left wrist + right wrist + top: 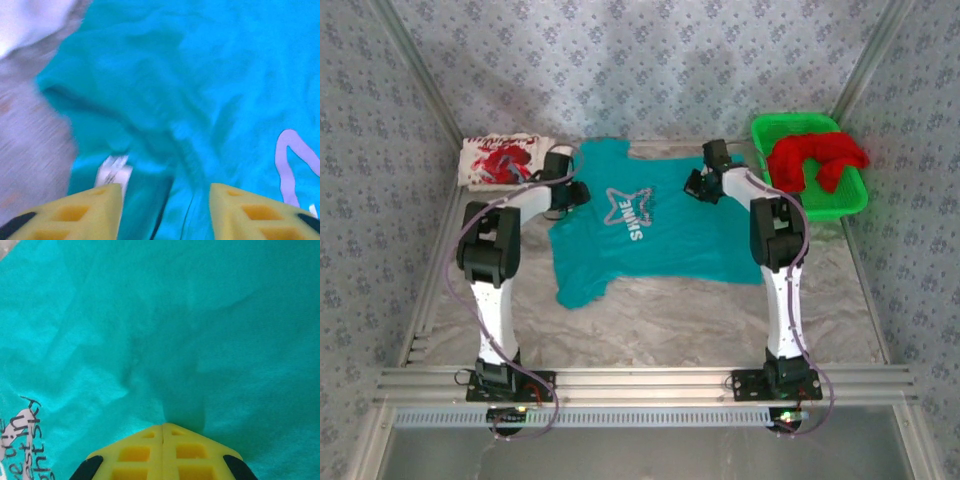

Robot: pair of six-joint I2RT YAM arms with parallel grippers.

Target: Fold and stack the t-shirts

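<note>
Now, flattening the teal t-shirt (650,240) on the counter (670,320).
Folded white t-shirt (500,160) far left; left hand (165,192) hovers part-open by one shoulder; right hand (163,426) pinches the teal one's body toward the hem, probably to pull it flat; red t-shirt (815,158) waits in the basket (850,200).

Looks past the left gripper (165,196), its yellow plastic fingers (240,210) held apart, onto a rumpled, blurred soft teal cloth t-shirt (190,75); catches a small white fabric label (114,170) just beside one finger, pale lilac print (292,160) at right; takes in grey mottled tabletop (30,150) and white cloth (30,20) at left.
</note>
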